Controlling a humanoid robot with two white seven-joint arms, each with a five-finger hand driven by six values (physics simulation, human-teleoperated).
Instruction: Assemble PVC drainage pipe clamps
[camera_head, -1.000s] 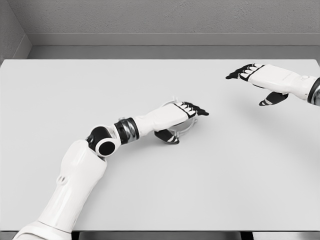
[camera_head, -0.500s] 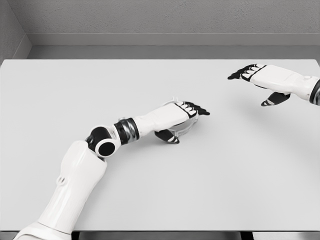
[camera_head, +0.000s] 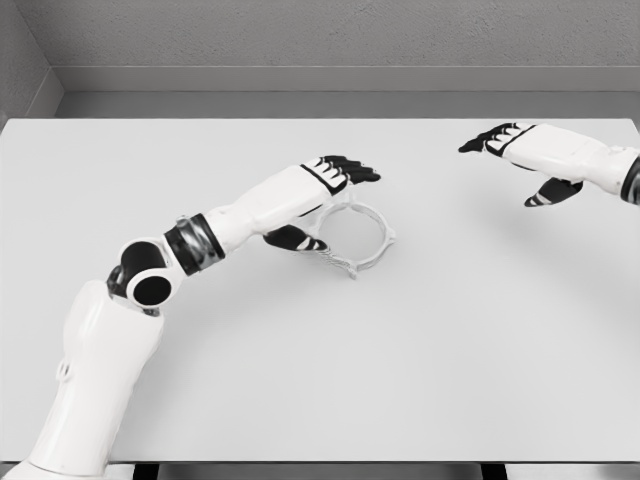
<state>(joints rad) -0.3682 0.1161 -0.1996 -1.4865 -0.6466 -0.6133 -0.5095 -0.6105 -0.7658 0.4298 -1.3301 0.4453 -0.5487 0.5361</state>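
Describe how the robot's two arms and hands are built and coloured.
Both arms have smooth, glossy white shells. The left arm shows a black ball-like elbow joint with a white-rimmed black round cap, then a dark and silver banded ring before the forearm. The left hand and the right hand have white backs and black fingers with pale segments. No cables or markings show.

No legible text, label, brand, number or sign anywhere within my field of view.
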